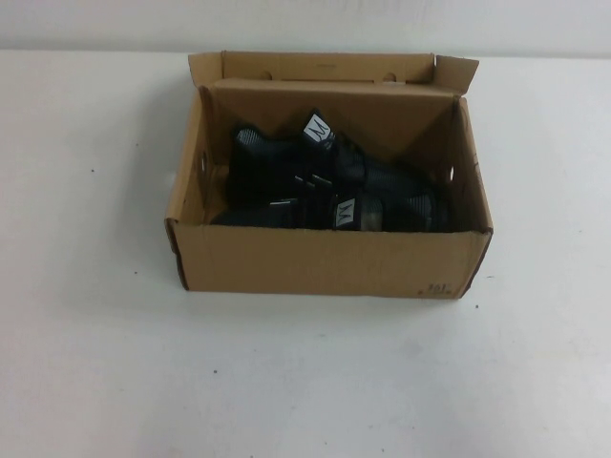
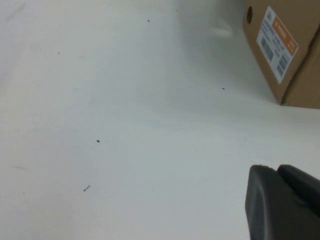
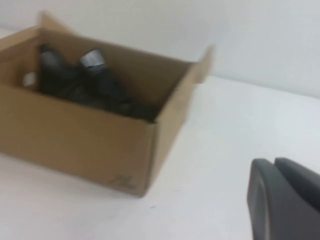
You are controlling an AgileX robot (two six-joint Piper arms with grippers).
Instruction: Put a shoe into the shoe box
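Note:
The brown cardboard shoe box [image 1: 325, 262] stands open in the middle of the white table, lid flap folded back. Two black mesh sneakers lie inside. One [image 1: 368, 215] lies along the near wall, white tongue tag up. Its mate [image 1: 286, 157] lies behind it, tag [image 1: 317, 129] tilted toward the back. I cannot tell which one is the task's shoe. Neither gripper shows in the high view. My left gripper [image 2: 276, 167] is shut and empty over bare table, left of the box [image 2: 295, 55]. My right gripper [image 3: 273, 161] is shut and empty, right of the box [image 3: 90, 145]; the sneakers [image 3: 85, 85] show inside.
A white and orange label [image 2: 276, 42] is on the box's left end wall. Small print [image 1: 441, 286] marks its near right corner. White table [image 1: 115, 363] lies on all sides of the box.

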